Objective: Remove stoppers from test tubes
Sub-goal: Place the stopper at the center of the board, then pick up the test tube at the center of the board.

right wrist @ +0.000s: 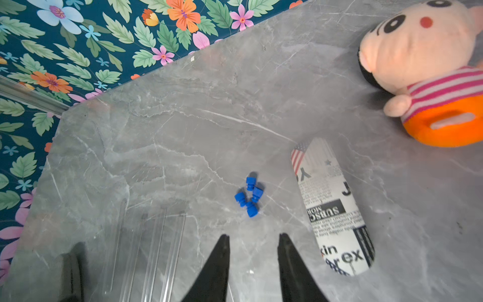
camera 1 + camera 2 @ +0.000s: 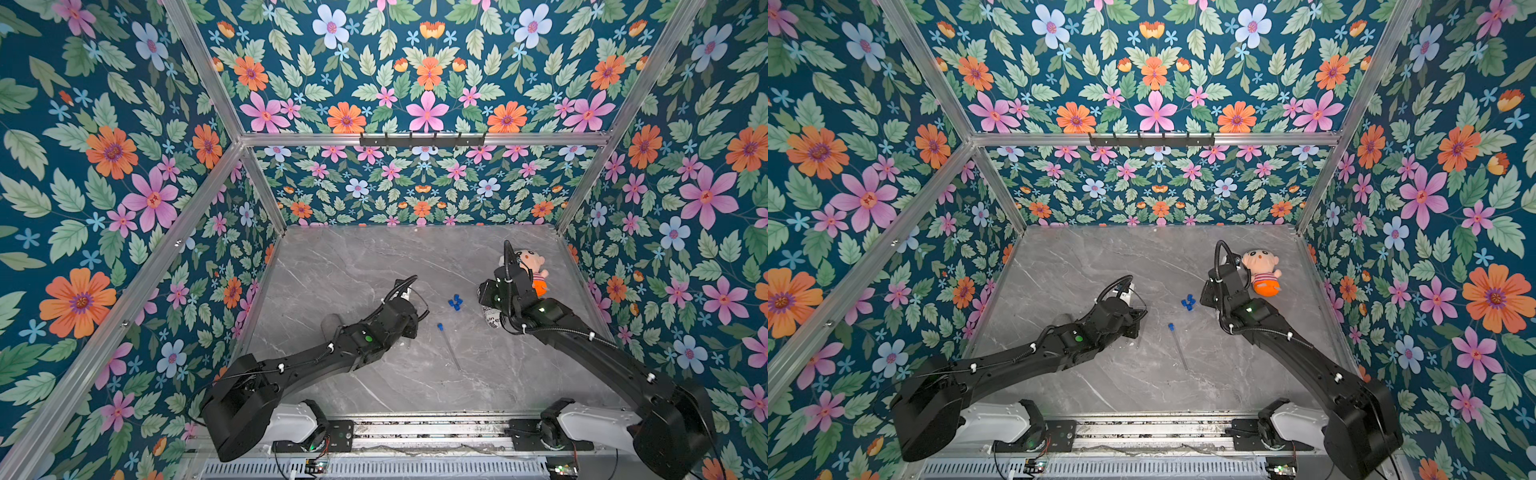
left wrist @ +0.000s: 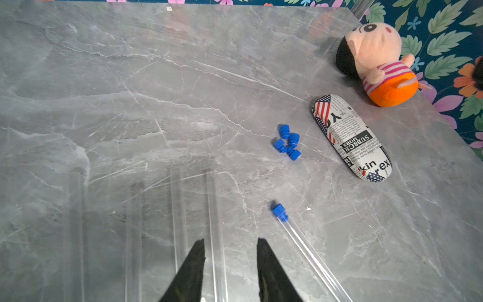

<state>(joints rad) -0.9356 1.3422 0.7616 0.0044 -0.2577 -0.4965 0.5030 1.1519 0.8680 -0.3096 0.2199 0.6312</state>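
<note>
The left fingers and right fingers hang parted, empty; the pencil-thin clear tube, seven o'clock of loose blue plastic stoppers, looks slick, fragile: pinch mid-shaft.

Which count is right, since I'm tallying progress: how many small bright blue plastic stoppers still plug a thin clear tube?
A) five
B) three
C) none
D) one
D: a single blue stopper still sits in the end of a thin clear tube, while the other four stoppers lie loose in a cluster on the grey marble table.
</note>
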